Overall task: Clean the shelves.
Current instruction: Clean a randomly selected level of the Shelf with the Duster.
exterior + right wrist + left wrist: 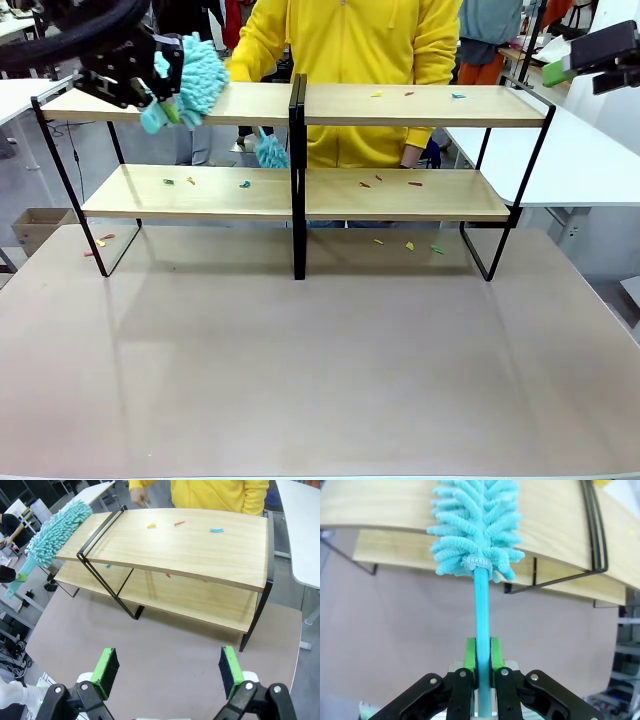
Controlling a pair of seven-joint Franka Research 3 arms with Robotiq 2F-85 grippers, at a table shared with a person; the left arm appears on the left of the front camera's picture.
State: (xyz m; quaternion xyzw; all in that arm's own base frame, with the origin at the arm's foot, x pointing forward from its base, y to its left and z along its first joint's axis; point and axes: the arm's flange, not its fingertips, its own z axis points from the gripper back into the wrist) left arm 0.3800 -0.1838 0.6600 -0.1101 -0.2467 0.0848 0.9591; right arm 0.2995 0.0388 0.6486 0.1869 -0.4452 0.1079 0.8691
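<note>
The shelves (400,105) stand across the far half of the table, two light-wood boards on a black frame. My left gripper (150,95) hangs at the top board's left end, shut on the handle of a fluffy teal duster (200,78) whose head rests over that board. In the left wrist view the green pads (470,655) clamp the teal handle (481,610) and the duster head (475,525) lies against the shelves (555,525). My right gripper (560,72) hovers high at the right end; its wrist view shows the right gripper (170,667) open above the shelves (200,550).
A person in a yellow top (350,40) stands behind the shelves, holding a second teal duster (270,152) between the boards. Small coloured scraps lie on the top board (409,93), the lower board (245,184) and the table (409,245). White tables flank both sides.
</note>
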